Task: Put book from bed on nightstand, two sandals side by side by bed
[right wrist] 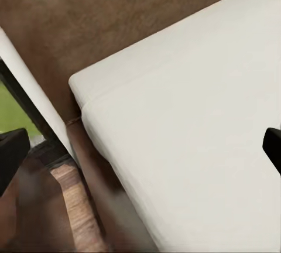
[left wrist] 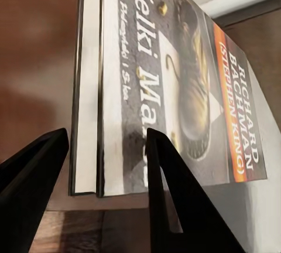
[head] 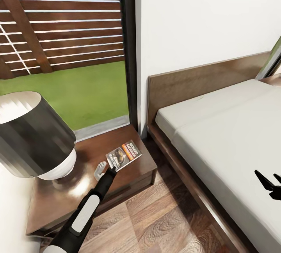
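Observation:
The book [head: 124, 155], a thin paperback with an orange band, lies flat on the nightstand [head: 102, 144] near its front right corner. My left gripper [head: 102, 169] is just in front of the book, low over the nightstand top. In the left wrist view the book [left wrist: 175, 89] shows its white page edge and its cover, and the left gripper [left wrist: 106, 139] is open with its dark fingers [left wrist: 35, 183] spread either side of the book's near end. My right gripper [head: 269, 184] hangs open over the pale mattress of the bed [head: 226, 128]. The sandals are out of view.
A table lamp [head: 35, 136] with a grey shade takes up the nightstand's left half. A dark-framed window [head: 130, 50] stands behind it, with lawn and a wooden fence outside. A strip of wood-plank floor [head: 164, 214] runs between nightstand and bed frame.

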